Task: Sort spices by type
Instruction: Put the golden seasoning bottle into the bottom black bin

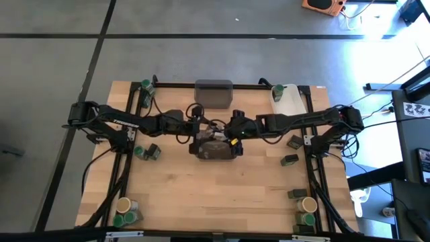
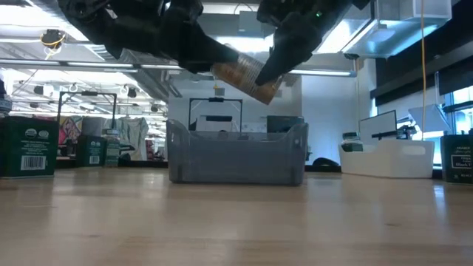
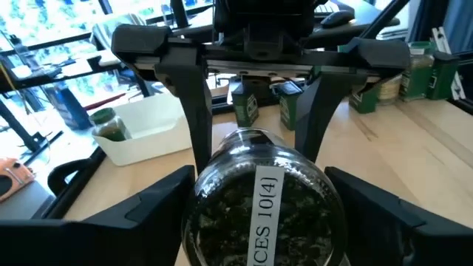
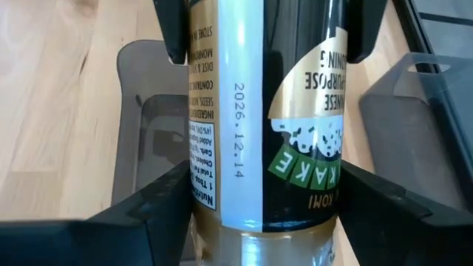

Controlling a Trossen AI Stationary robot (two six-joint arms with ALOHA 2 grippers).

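Two grey bins [image 1: 213, 93] mid-table; white tray [image 1: 290, 101] behind; tins [image 1: 290, 159] scattered.

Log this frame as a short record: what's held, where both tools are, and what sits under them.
held item: spice jar, tilted, in the air
right tool: at table centre, part open around the jar
left tool: meets the jar from the opposite side; grip unclear
below: grey bin, directly under the jar
jar contents: dark dried flakes, seen in the left wrist view
elsewhere: second grey bin and white tray at the far edge
stage: looks like a handover above the bin
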